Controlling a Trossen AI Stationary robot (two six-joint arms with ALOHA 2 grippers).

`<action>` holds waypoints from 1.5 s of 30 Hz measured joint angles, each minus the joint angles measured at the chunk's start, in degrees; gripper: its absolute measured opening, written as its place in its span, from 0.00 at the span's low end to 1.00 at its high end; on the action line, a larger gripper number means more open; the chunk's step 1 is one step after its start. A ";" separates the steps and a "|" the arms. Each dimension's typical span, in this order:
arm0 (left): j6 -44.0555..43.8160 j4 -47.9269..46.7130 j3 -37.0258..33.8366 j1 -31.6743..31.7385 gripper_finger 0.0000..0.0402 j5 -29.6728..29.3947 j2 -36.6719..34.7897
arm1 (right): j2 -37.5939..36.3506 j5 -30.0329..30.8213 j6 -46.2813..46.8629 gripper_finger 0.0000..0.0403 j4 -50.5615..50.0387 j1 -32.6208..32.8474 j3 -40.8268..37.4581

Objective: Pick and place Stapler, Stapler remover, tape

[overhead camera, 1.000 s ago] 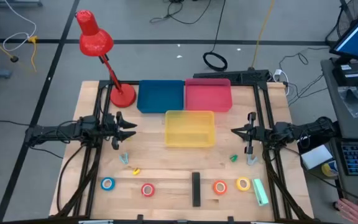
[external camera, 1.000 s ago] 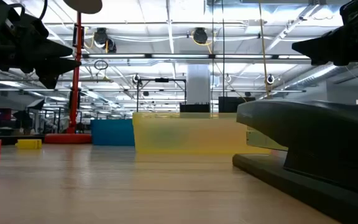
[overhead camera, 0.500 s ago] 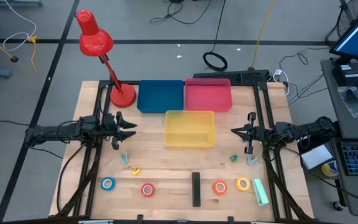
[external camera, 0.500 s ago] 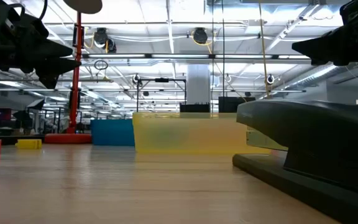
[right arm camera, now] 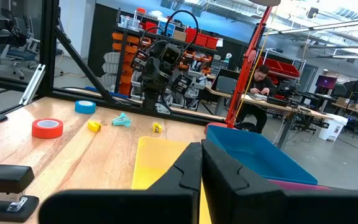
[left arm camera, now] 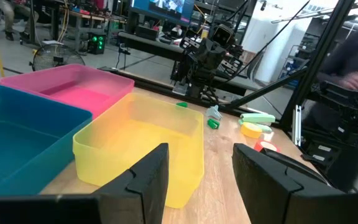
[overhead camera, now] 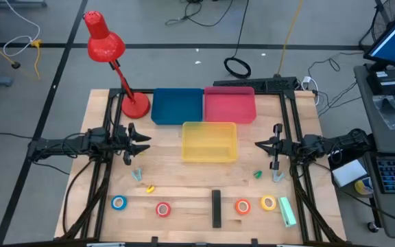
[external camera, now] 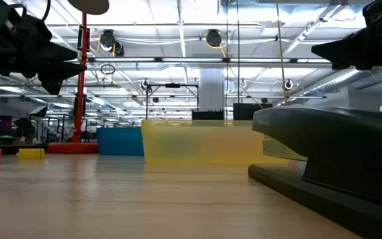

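Tape rolls (overhead camera: 118,202), black stapler (overhead camera: 216,208) and green stapler (overhead camera: 287,211) lying in a row at six o'clock, seemingly awaiting sorting into bins (overhead camera: 210,141) at twelve. Hovering at nine, left gripper (overhead camera: 142,143) gaping partway, holding nothing. Waiting at three, right gripper (overhead camera: 258,145) pinched closed, empty.

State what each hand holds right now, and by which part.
Nothing is held. The left hand is open and empty; the right hand is shut on nothing. Both hover above the table.

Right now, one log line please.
left hand: open, empty, waiting | right hand: shut, empty | tape: on table | bins: empty
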 joint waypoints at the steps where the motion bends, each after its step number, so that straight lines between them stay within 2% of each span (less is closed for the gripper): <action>1: -0.01 -0.01 0.00 0.01 0.44 -0.02 0.00 | 0.00 0.00 0.00 0.01 -0.02 0.00 0.00; 28: -0.02 -0.02 -0.01 0.02 0.44 -0.01 0.00 | 0.00 -0.09 0.39 0.01 0.62 0.01 -0.01; 32: -0.02 -0.02 -0.01 0.00 0.44 -0.02 0.00 | 0.00 -0.15 7.57 0.01 2.31 0.05 -0.02; 39: -0.02 -0.02 0.00 0.00 0.44 -0.02 0.00 | -0.01 0.05 33.08 0.01 7.58 0.04 -0.02; 45: -0.02 -0.02 0.00 0.01 0.44 -0.02 0.00 | 0.00 1.59 42.70 0.01 9.59 0.04 -0.02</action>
